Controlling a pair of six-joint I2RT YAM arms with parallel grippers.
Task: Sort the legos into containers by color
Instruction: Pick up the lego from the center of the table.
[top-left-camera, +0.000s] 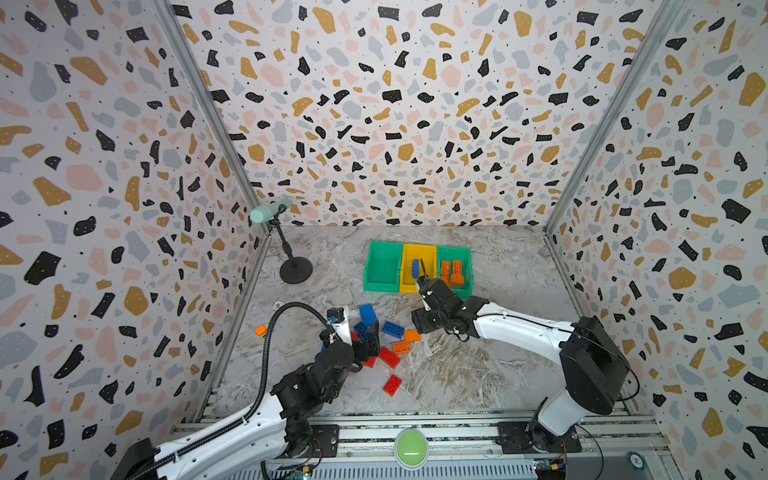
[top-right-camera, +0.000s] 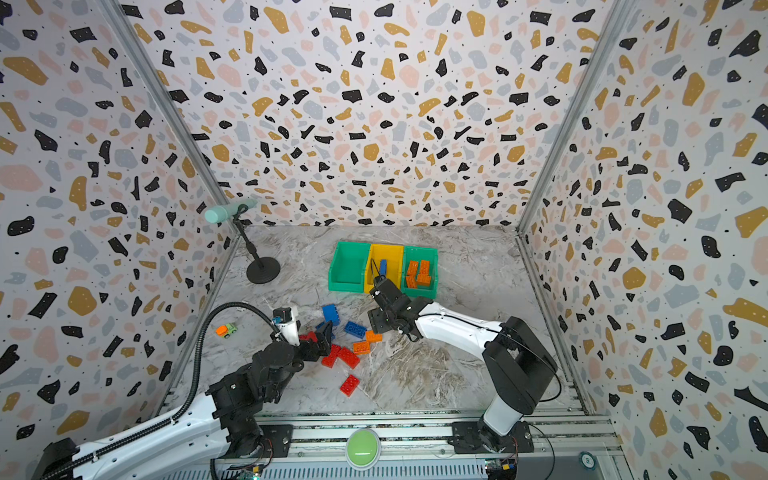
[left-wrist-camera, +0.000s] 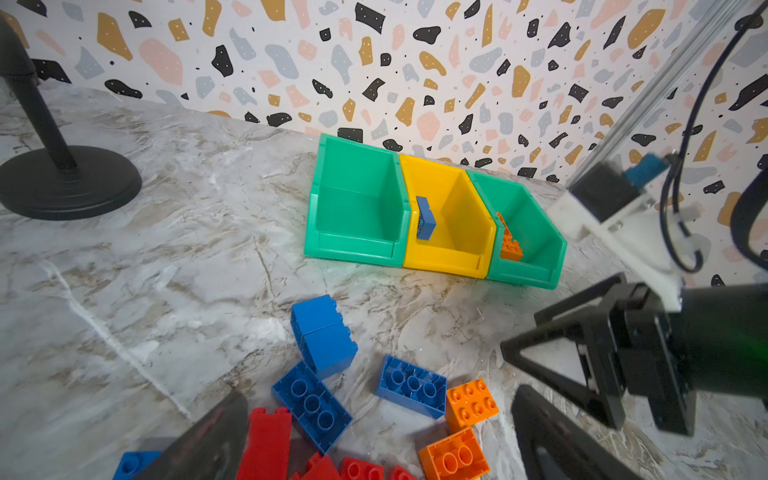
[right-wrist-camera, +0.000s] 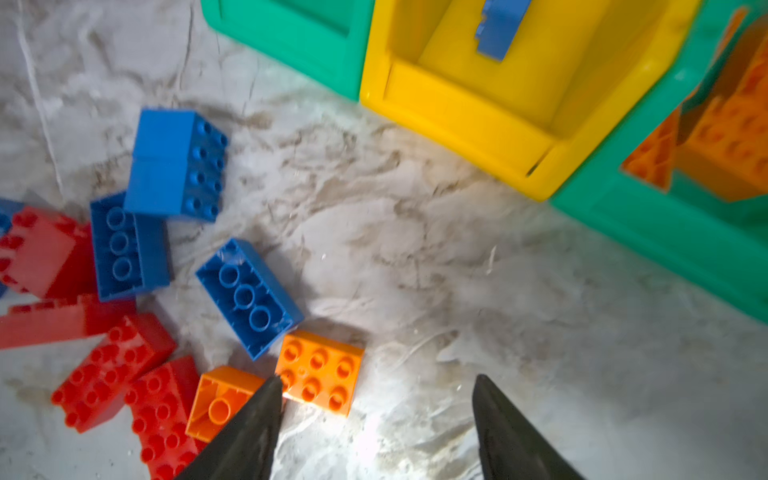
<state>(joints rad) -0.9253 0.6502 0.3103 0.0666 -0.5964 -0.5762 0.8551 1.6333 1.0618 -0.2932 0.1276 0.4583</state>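
Right tool (right-wrist-camera: 377, 378) observed released, empty; blue brick (right-wrist-camera: 498, 29) lies beyond it inside the yellow bin (right-wrist-camera: 457, 116). Left tool (left-wrist-camera: 380, 395) observed released above loose bricks (left-wrist-camera: 311, 403).

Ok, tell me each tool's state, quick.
Left tool: open, holding nothing.
Right tool: open, holding nothing.
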